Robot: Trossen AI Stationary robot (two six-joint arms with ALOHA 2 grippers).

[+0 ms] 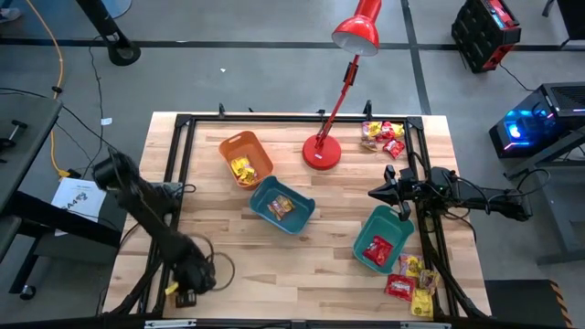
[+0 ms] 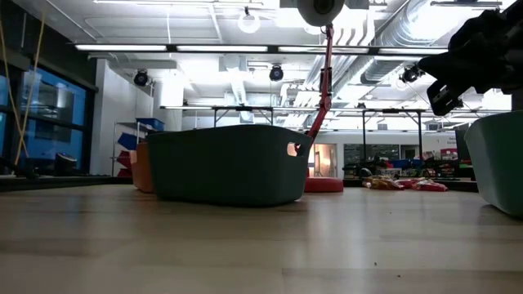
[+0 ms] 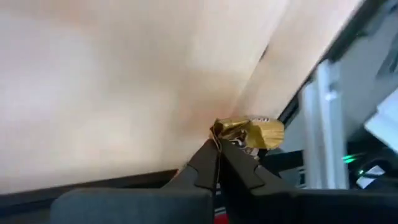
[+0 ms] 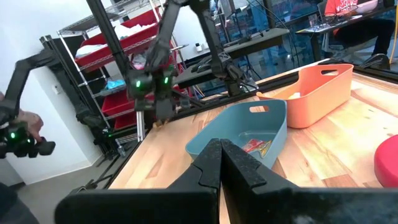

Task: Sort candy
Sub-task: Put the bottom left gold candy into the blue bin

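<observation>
My left gripper [image 1: 175, 287] is at the table's near left corner, shut on a yellow candy [image 3: 250, 132]. My right gripper [image 1: 377, 194] hovers shut and empty above the table's right half, by the far end of the right teal bin; its fingers [image 4: 219, 146] point toward the middle teal bin [image 4: 245, 127]. The orange bin [image 1: 245, 157] holds yellow candy. The middle teal bin [image 1: 281, 205] holds reddish-brown candy, and the right teal bin [image 1: 384, 239] holds red candy. Loose candy lies in a pile at the far right corner [image 1: 382, 135] and in another at the near right corner [image 1: 411, 285]. My left gripper pinches the yellow candy by an edge of its crinkled wrapper [image 3: 222, 129], between the very tips of its two fingers. The rest of the packet sticks out beyond the fingertips. Whether it is clear of the table I cannot tell.
A red desk lamp stands on its round base [image 1: 322, 152] between the orange bin and the far candy pile, with its head beyond the table's far edge. A black frame [image 1: 183, 128] runs along the table's edges. Bare wood lies between the left gripper and the bins.
</observation>
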